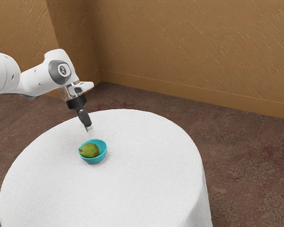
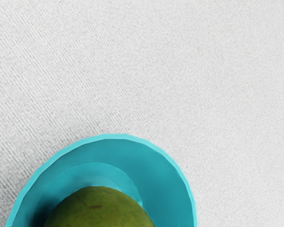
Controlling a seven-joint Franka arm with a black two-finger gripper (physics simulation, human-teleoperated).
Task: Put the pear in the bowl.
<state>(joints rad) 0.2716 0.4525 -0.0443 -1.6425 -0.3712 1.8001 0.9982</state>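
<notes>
Fingers (image 1: pixel 88 128): up high, clear of the fruit; open or closed, can't tell!
Pear (image 1: pixel 90 151): it's in, lying inside the bowl (image 1: pixel 95 161)!
Bowl: upright on the surface (image 1: pixel 151 165).
Done: the placement, I'd call it.
Left: at most, backing away.

**Looks like a dining or function room**

Could belong to a home or a hotel; cannot tell which. Has warm brown, rough-textured walls (image 1: pixel 193 47) with a plain baseboard (image 1: pixel 179 90) along the foot. Is floored in dark reddish-brown patterned carpet (image 1: pixel 255 165). Is furnished with a round, white-clothed table (image 1: pixel 146 189), draped down over the edge.
</notes>
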